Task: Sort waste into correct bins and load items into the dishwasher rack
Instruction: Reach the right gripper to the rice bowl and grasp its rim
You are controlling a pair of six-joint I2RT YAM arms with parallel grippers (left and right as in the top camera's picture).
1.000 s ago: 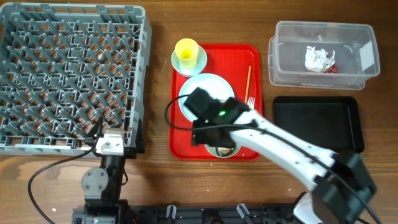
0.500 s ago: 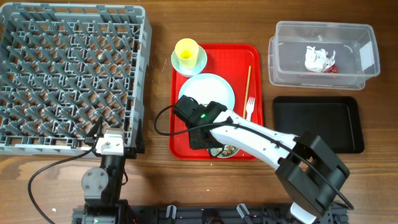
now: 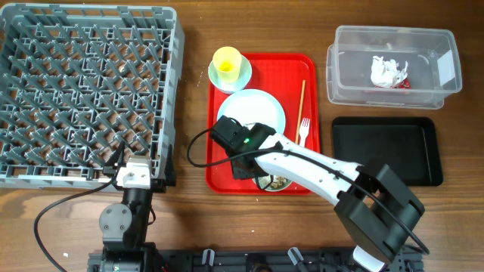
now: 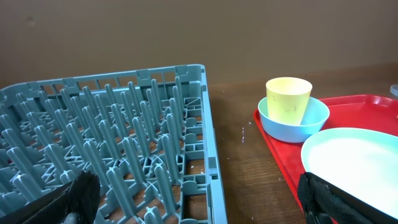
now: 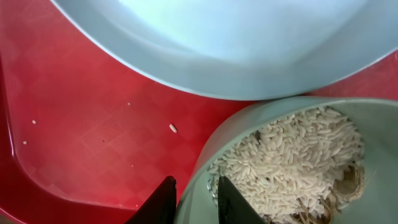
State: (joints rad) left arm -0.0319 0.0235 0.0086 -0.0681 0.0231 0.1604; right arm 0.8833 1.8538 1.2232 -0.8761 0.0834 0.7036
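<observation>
A pale blue-green bowl (image 3: 275,182) (image 5: 205,165) full of white rice scraps (image 5: 292,158) sits at the near edge of the red tray (image 3: 225,172). My right gripper (image 3: 246,168) (image 5: 195,182) is closing on this bowl's left rim, one finger inside and one outside. The pale plate (image 3: 253,109) (image 5: 236,37) lies just behind it. The yellow cup (image 3: 226,60) (image 4: 288,99) stands in the second bowl (image 3: 243,74) (image 4: 292,122). The fork (image 3: 304,130) and chopstick (image 3: 302,98) lie on the tray's right side. My left gripper (image 3: 136,175) (image 4: 198,193) is open and empty at the grey rack's (image 3: 83,91) near right corner.
The clear tub (image 3: 344,72) at the back right holds the red-and-white wrapper (image 3: 389,71). The black tray (image 3: 386,151) lies in front of the tub. My right arm stretches from the near right across the table to the red tray.
My right wrist moved down onto the rice bowl's left rim, and the gripper began closing. The left arm has not moved.
</observation>
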